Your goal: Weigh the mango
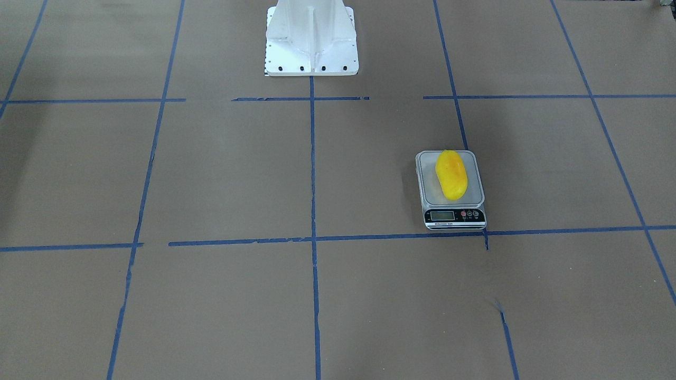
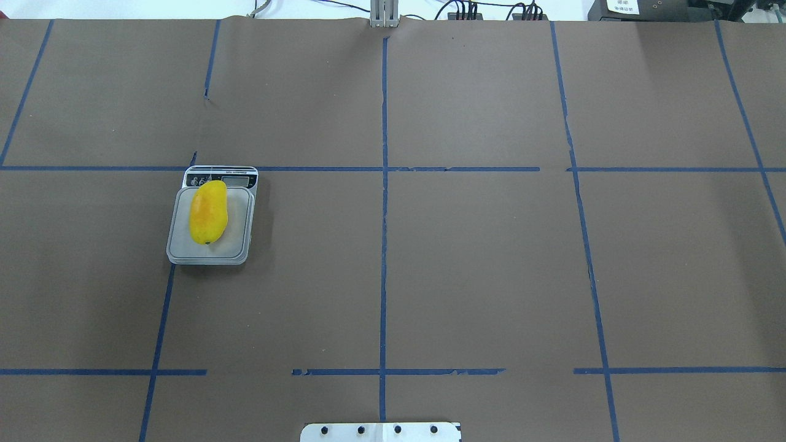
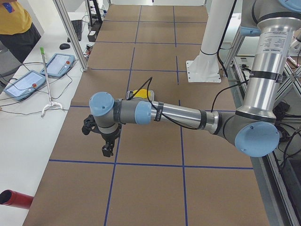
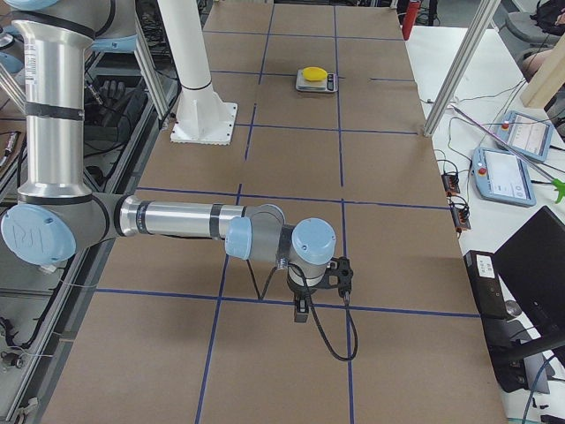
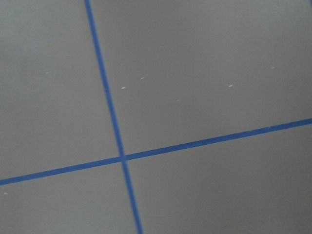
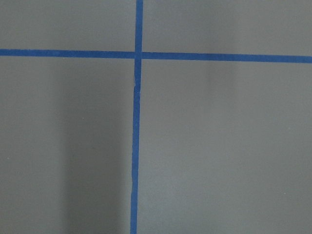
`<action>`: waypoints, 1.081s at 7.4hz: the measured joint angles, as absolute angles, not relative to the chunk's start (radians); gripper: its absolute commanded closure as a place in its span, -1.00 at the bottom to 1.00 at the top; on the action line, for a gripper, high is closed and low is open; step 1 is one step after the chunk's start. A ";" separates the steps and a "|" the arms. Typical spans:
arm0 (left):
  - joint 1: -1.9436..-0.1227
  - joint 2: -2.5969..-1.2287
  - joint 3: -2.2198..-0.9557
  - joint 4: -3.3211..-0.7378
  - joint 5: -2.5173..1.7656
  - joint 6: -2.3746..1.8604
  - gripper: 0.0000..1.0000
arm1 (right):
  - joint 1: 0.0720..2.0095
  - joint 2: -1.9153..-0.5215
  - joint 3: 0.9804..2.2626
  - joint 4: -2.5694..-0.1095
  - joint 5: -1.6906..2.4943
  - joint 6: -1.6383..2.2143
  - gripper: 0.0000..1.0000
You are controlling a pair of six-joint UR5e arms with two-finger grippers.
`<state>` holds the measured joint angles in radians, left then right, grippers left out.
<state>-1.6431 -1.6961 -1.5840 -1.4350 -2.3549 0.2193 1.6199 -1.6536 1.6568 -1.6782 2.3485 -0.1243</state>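
The yellow mango (image 1: pixel 451 174) lies lengthwise on the platform of the small grey scale (image 1: pixel 454 215), on my left half of the table. It also shows in the overhead view (image 2: pixel 208 212) on the scale (image 2: pixel 236 242), and far off in the right side view (image 4: pixel 312 73). In the left side view the mango (image 3: pixel 139 93) is partly hidden behind my left arm. My left gripper (image 3: pixel 107 149) hangs over bare table, well away from the scale. My right gripper (image 4: pixel 302 309) hangs over bare table at the other end. I cannot tell whether either is open or shut. Both wrist views show only brown paper and blue tape.
The white robot base (image 1: pixel 311 37) stands at the table's middle edge. Blue tape lines (image 2: pixel 384 184) divide the brown surface. Teach pendants (image 3: pixel 28 80) and a person (image 3: pixel 16 23) are beside the table's far long side; a red cylinder (image 3: pixel 14 198) lies near there.
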 measured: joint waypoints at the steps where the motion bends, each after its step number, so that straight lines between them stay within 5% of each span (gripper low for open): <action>1: -1.662 -1.648 -1.591 -1.439 -2.360 0.237 -1.00 | 1.620 -1.654 1.657 -1.678 2.349 -0.124 -1.00; 8: -1.668 -1.598 -1.599 -1.536 -2.350 0.244 -1.00 | 1.620 -1.654 1.657 -1.678 2.349 -0.124 -1.00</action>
